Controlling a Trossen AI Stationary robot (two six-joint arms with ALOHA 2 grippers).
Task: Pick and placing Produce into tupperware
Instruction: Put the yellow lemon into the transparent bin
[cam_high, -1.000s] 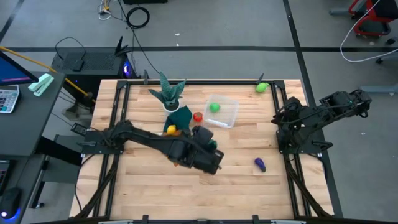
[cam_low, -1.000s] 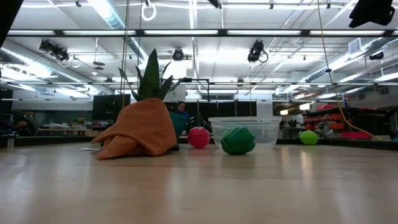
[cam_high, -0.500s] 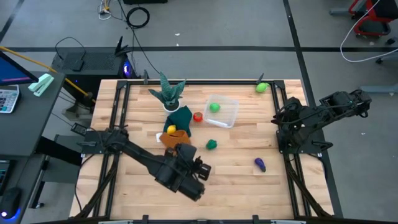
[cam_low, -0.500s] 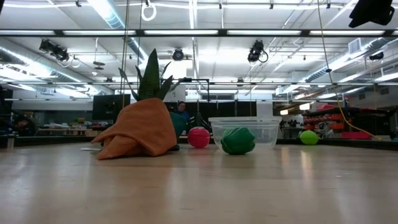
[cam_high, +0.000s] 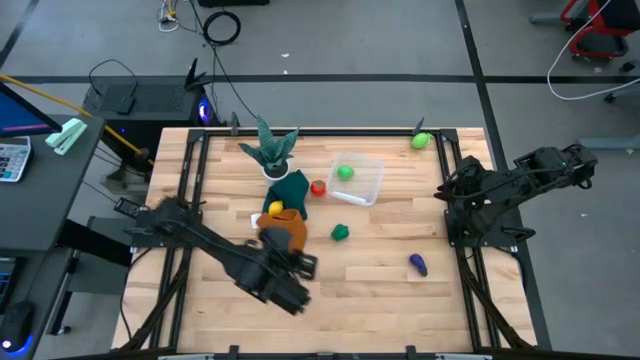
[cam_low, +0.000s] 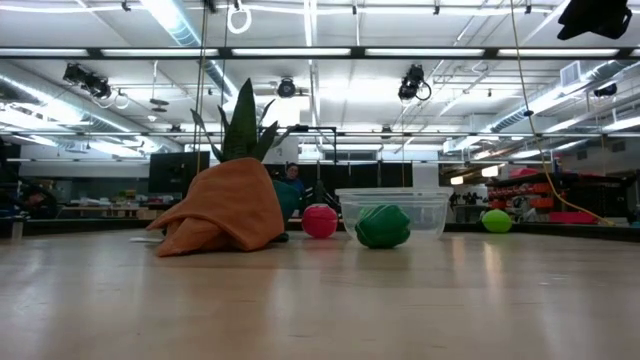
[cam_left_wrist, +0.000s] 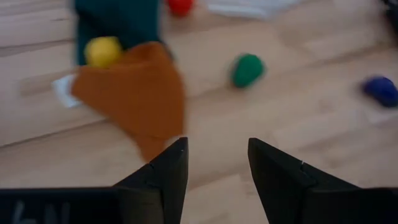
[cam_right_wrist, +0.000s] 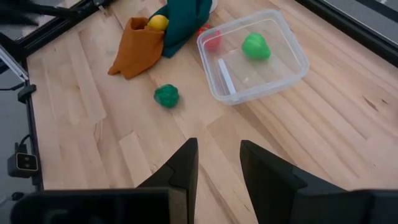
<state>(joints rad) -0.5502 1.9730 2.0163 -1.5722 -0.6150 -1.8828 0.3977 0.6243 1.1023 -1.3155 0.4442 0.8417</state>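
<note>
Landmark: the tupperware (cam_high: 358, 178), a clear box toward the far side of the table (cam_high: 400, 300), right of centre; every place below is given from it.
Already in: one light green piece (cam_high: 345, 172) lies inside the tupperware.
Dark green piece (cam_high: 341, 232): alone on bare wood, near the tupperware on its front side.
Red piece (cam_high: 318, 187): just beside the tupperware's left wall, outside it.
Yellow piece (cam_high: 275, 208): left of the tupperware, at the seam of the teal cloth (cam_high: 292, 188) and the orange cloth (cam_high: 286, 226).
Purple piece (cam_high: 418, 264): well apart from the tupperware, toward the front right.
Second light green piece (cam_high: 421, 141): beyond the tupperware's right side, at the far table edge.
Left gripper (cam_high: 303, 264): front-left of the tupperware, near the orange cloth; fingers parted with only bare wood between them, nothing held.
Right gripper (cam_right_wrist: 219, 163): parked off the table's right side, well apart from the tupperware; fingers apart, empty.
Step in hand: probably moving in to grasp the orange cloth.
Doing it well: centre the open fingers over the orange cloth, come straight down, close on a fold, and lift it clear of the yellow piece.
Risk: the yellow piece lies against the orange cloth and could be dragged along.
</note>
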